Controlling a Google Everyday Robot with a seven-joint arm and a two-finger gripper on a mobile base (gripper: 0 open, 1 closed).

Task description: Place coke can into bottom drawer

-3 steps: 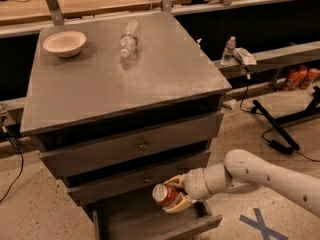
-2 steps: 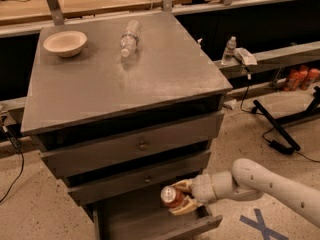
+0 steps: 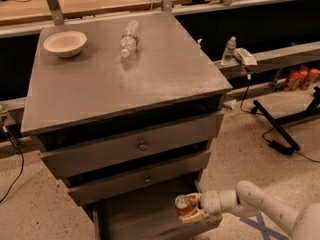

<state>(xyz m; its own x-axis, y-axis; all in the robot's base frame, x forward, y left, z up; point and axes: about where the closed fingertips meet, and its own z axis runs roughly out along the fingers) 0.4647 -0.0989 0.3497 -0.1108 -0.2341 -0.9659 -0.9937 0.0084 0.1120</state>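
Note:
The coke can (image 3: pixel 184 206) is red with a silver top. It is tilted and held in my gripper (image 3: pixel 191 207) at the right front of the bottom drawer (image 3: pixel 135 219). That drawer is pulled open at the base of the grey cabinet (image 3: pixel 120 84). My white arm (image 3: pixel 260 204) reaches in from the lower right. The gripper is shut on the can, just above the drawer's front right corner.
A beige bowl (image 3: pixel 65 43) and a clear water bottle (image 3: pixel 129 37) lying on its side are on the cabinet top. Two shallower knobbed drawers (image 3: pixel 142 145) sit above the open one. A small bottle (image 3: pixel 228 50) stands on a ledge to the right. Cables and a black stand lie on the floor at right.
My gripper and the can have moved down and slightly to the right, toward the drawer's front right corner.

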